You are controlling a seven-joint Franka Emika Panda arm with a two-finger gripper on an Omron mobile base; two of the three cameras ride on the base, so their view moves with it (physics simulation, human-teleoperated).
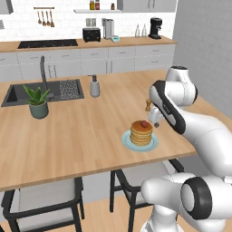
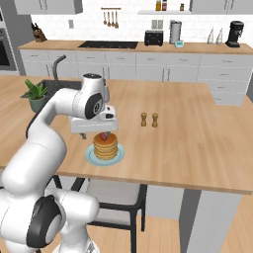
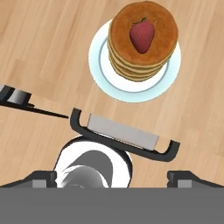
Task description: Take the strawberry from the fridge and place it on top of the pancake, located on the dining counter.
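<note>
Showing the dining worktop (image 1: 68, 136), a long light wooden slab, with the pale blue plate (image 3: 101, 70) near its stool-side edge. On the plate stands the pancake (image 3: 131, 65) stack, and the strawberry (image 3: 142, 35) lies on its top, long axis pointing roughly toward the hand camera. The end effector (image 2: 102, 134) hangs just above the stack, on its stool side, fingers spread fully apart and holding nothing. Judged from this, the fruit is delivered and the coming move is a retreat up and away.
</note>
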